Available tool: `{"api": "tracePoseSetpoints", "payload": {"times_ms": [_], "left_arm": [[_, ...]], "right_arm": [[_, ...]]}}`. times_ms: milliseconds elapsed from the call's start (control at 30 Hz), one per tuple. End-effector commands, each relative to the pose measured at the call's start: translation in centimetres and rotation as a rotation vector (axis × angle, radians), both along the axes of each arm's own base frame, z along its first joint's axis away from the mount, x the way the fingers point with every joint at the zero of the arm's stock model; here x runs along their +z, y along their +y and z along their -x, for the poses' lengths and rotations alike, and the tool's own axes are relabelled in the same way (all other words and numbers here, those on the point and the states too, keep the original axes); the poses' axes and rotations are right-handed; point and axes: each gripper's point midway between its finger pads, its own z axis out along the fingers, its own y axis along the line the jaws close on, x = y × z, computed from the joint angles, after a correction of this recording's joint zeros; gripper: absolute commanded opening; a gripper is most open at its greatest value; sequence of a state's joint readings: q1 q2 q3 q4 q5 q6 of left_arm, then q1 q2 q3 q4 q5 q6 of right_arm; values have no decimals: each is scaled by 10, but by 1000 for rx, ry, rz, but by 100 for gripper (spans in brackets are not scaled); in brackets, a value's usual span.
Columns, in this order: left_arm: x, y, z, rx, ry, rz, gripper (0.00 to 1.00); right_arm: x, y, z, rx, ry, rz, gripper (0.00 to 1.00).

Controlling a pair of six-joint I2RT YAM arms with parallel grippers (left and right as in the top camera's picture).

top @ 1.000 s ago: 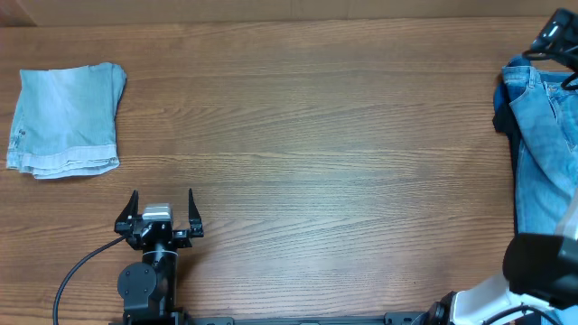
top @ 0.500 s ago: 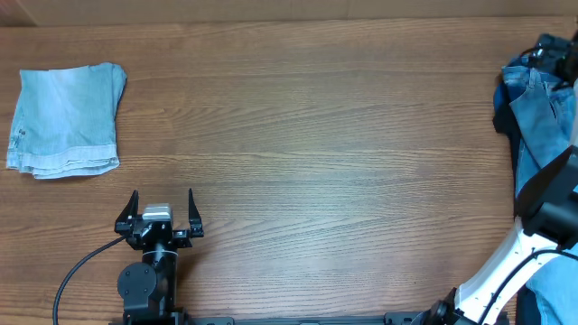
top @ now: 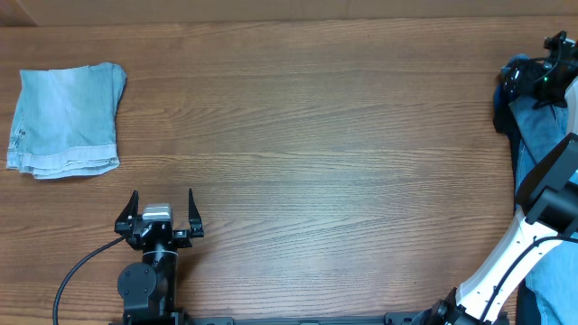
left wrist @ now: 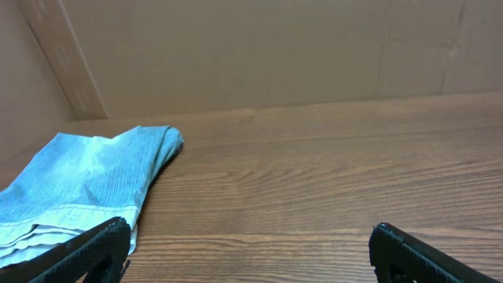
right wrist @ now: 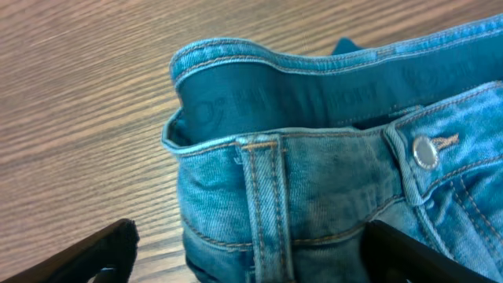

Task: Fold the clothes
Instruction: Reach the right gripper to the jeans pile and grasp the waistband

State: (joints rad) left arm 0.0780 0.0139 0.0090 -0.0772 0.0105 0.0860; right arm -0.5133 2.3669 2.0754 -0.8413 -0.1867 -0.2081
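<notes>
The clothes are in two places. A pale washed-denim piece (top: 68,117) lies folded at the table's far left, also visible in the left wrist view as the pale denim piece (left wrist: 78,181). Light-blue jeans (top: 542,135) lie bunched along the right edge. In the right wrist view their waistband (right wrist: 259,181) fills the frame, with a metal button (right wrist: 424,152) and a belt loop. My right gripper (top: 535,79) (right wrist: 251,259) stands open astride the waistband, one finger over the wood and one over the denim. My left gripper (top: 163,209) (left wrist: 251,255) is open over bare wood at front left, holding nothing.
A brown cardboard wall (left wrist: 236,55) runs behind the wooden table (top: 316,153). The left arm's base and black cable (top: 81,271) sit at the front edge. The right arm's white link (top: 506,271) rises at the front right corner.
My right gripper has come down from the far right corner onto the jeans' waistband. The left arm and the folded pale piece have not moved.
</notes>
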Motion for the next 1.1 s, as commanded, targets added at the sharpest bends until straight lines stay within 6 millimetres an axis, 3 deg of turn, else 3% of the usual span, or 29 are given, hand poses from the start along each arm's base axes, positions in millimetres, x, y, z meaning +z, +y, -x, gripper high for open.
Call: {"api": "tracePoseSetpoints", "payload": {"times_ms": [0,133,167,267,367,467,600,800,867,933,1067], "left_arm": [[0,0,0,-2,-3,-23,100],[0,0,0,-2,-3,-23,100],[0,0,0,-2,-3,-23,100],[0,0,0,-2,-3,-23,100],[0,0,0,-2,-3,-23,100],[0,0,0,-2,-3,-23,100],[0,0,0,-2,-3,-23,100],[0,0,0,-2,-3,-23,100],[0,0,0,-2,-3,-23,100],[0,0,0,-2,-3,-23,100],[0,0,0,-2,-3,-23,100]], "right_arm": [[-3,3,-4,13,-6,-11,78],[-6,0,1,0,21,2,50],[-7,-4,3,-13,32,24,37],[-7,-12,6,-28,50,61,30],[0,-15,-1,-30,17,78,6],[30,-19,-8,-31,-28,102,4],[127,-21,-12,-34,-136,161,4],[279,4,24,-45,-324,271,4],[321,11,42,-59,-403,321,4],[351,23,59,-59,-456,345,4],[424,65,93,-26,-608,414,4]]}}
